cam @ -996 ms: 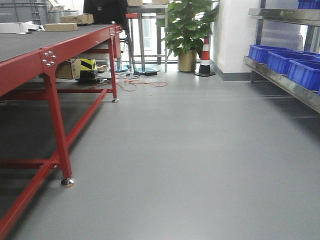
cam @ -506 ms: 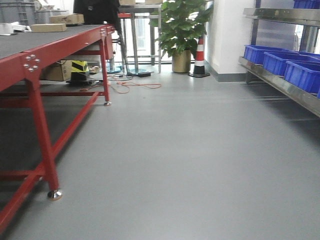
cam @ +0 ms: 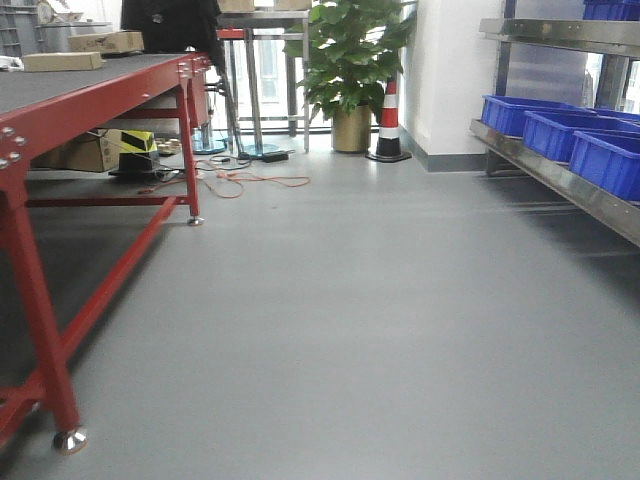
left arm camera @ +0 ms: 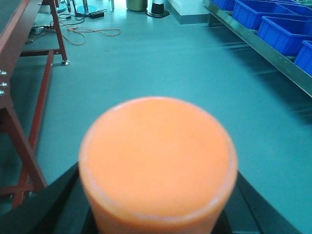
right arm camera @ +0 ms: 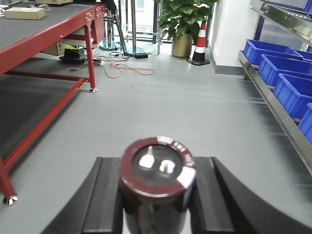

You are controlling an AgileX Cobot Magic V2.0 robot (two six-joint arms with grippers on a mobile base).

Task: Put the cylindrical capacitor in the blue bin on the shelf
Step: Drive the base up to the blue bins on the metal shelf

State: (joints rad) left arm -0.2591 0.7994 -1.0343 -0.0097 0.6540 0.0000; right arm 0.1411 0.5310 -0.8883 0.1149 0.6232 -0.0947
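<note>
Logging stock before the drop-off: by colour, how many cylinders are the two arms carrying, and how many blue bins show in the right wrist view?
Orange cylinder: 1
Dark capacitor: 1
Blue bins: 4
Total: 6

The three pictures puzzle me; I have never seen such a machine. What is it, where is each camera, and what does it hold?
It is a robot on wheels with two arms. One camera looks forward: grey floor, a red table with boxes on the left, a steel shelf with blue bins on the right. The other two cameras sit on the wrists. The left gripper holds an orange cylinder. The right gripper holds a dark capacitor with two metal terminals on top.
</note>
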